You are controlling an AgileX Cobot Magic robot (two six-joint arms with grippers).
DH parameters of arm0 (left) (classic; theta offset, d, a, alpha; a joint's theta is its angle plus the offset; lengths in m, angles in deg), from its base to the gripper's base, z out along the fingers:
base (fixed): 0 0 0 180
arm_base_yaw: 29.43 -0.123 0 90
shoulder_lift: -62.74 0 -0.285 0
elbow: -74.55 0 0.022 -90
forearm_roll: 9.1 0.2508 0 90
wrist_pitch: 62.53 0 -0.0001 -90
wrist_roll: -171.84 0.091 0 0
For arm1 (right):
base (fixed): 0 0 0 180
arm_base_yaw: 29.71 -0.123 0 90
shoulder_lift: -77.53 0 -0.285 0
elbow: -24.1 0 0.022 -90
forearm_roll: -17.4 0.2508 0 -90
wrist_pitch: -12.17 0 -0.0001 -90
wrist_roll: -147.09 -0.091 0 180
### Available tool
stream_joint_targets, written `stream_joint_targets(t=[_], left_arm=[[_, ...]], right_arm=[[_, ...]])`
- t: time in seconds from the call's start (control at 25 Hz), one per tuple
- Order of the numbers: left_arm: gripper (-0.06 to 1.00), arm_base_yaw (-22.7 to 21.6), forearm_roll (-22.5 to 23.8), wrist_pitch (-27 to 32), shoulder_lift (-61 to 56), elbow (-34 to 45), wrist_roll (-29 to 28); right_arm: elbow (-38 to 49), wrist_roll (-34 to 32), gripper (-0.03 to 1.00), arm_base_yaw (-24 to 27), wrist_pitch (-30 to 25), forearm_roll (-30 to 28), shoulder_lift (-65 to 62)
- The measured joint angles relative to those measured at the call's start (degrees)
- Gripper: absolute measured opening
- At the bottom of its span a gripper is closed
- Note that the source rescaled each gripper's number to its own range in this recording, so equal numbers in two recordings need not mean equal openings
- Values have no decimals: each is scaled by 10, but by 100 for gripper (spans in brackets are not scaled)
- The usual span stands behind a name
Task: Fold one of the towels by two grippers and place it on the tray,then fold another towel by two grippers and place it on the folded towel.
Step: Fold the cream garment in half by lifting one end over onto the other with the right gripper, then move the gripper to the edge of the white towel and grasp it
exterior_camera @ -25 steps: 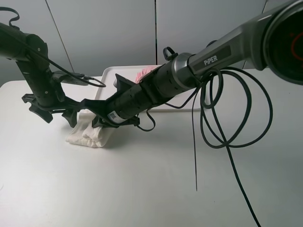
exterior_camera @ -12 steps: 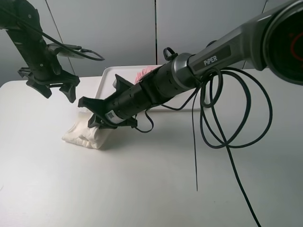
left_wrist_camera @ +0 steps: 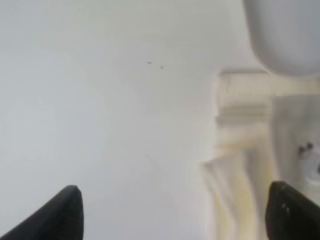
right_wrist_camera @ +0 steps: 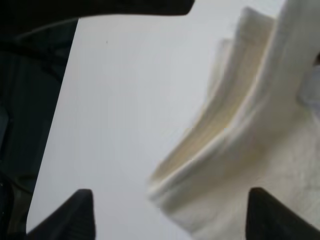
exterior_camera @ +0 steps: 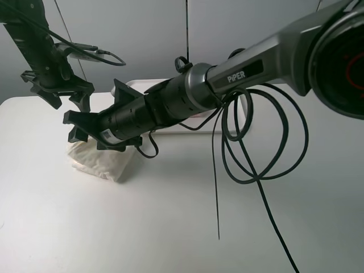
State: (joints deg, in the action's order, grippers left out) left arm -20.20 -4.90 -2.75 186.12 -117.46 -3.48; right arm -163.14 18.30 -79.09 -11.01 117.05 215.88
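L hand (exterior_camera: pixel 63 98) has lifted clear of the cream towel (exterior_camera: pixel 99 162), now raised above it nr the back-left of the worktop (exterior_camera: pixel 170 216), fingers spread, nothing held; R hand (exterior_camera: pixel 85 132) has swept further left across the worktop, now over the towel's left end, jaws apart; towel pushed left w/ it, folded over and lying flatter; R arm's cable loop shifted left too.

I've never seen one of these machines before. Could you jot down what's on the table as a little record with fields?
cream towel: folded cream cloth towel, lying on the white table
pink towel: mostly hidden behind the right arm, position unclear
tray: white flat tray, at the table's back
left gripper: jaws open, raised above the table, empty
right gripper: jaws open, over the cream towel
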Motion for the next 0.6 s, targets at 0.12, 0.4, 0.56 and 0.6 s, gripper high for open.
stream_joint_targets(t=[0.12,0.4,0.56,0.6], left_arm=[[96,0,0,1,0,0,1],[96,0,0,1,0,0,11],[95,0,0,1,0,0,13],[95,0,0,1,0,0,13]], right_arm=[[-4,4,81,-2,2,0,0],[-4,-54,84,4,8,-120,-22],[-5,-199,84,31,-26,-244,-35],[-5,-239,84,39,-39,-278,-35]])
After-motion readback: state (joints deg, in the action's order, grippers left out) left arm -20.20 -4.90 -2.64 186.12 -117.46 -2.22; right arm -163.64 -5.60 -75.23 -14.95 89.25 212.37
